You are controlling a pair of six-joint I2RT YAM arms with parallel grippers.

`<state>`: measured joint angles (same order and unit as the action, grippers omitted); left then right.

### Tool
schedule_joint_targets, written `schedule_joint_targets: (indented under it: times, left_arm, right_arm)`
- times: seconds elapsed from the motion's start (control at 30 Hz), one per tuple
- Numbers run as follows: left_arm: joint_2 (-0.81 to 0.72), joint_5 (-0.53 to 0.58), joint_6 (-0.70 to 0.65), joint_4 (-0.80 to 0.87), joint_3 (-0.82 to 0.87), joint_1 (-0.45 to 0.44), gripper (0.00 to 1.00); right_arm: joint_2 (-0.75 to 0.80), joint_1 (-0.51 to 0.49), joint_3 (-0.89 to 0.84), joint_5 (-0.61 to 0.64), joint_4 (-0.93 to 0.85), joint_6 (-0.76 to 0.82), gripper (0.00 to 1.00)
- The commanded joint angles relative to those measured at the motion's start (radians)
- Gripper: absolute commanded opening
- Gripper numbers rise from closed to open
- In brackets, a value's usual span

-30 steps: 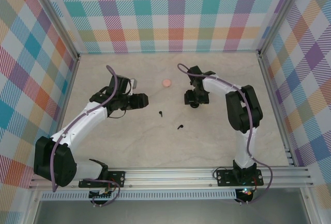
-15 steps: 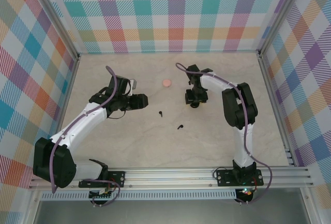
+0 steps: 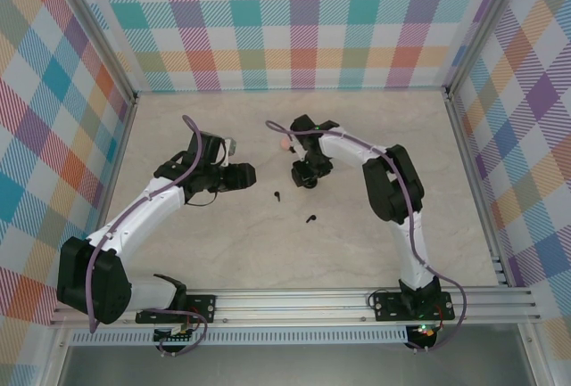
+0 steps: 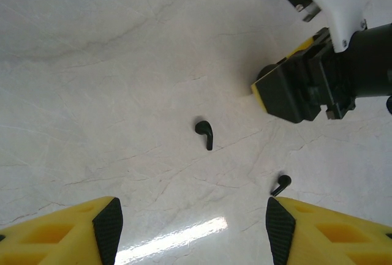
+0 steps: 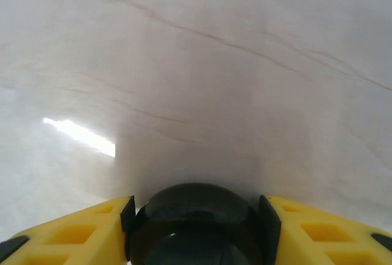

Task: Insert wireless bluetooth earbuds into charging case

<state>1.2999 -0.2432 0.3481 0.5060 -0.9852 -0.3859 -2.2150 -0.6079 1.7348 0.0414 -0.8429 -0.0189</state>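
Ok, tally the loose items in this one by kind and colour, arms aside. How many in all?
black earbuds: 2
pink round case: 1
black round case, between the fingers of the right gripper: 1
Total: 4

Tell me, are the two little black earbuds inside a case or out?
Out. One black earbud and a second black earbud lie loose on the table, apart, with no case around either.

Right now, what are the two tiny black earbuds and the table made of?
Black earbuds: probably hard plastic, dark and smooth-looking. Table: polished stone or a marble-print sheet, can't tell which; pale with thin veins and a bright glare streak.
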Motion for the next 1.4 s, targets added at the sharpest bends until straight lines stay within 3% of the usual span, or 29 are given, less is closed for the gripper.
schedule_joint_targets:
  times: [0.0, 0.43, 0.77, 0.97, 1.37]
  left_arm:
    - [-0.028, -0.012, 0.011, 0.017, 0.015, -0.014, 0.64]
    - [0.023, -0.027, 0.003, -0.016, 0.019, -0.018, 0.64]
    - [0.315, -0.111, -0.038, -0.063, -0.147, -0.035, 0.5]
    - [0.523, -0.154, -0.042, -0.085, -0.289, -0.047, 0.39]
    - [0.742, -0.209, -0.031, -0.087, -0.446, -0.056, 0.23]
  right_arm:
    - [-0.036, -0.034, 0.039, -0.054, -0.035, 0.091, 0.55]
    - [0.106, -0.026, -0.045, -0.06, 0.058, 0.007, 0.71]
    - [0.32, 0.025, -0.294, -0.093, 0.17, -0.147, 0.71]
    - [0.366, 0.033, -0.406, -0.012, 0.204, -0.268, 0.65]
    - [0.296, 0.033, -0.402, -0.044, 0.244, -0.397, 0.42]
